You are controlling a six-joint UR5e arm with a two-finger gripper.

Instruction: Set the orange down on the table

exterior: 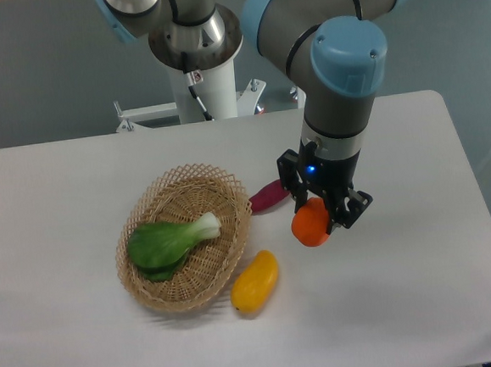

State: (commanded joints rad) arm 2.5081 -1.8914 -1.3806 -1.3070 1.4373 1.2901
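Observation:
The orange [310, 224] is a small bright orange-red fruit held between the black fingers of my gripper [319, 214]. The gripper is shut on it and holds it well above the white table [407, 290], to the right of the basket. Part of the orange's top is hidden by the fingers. The arm comes down from above at the upper right.
A wicker basket [226, 261] holding a green leafy vegetable [169, 240] stands left of the gripper. A yellow mango-like fruit [255, 281] lies by the basket's front right. A purple-red vegetable [268, 196] lies between basket and gripper. The robot's base [204, 85] is at the back.

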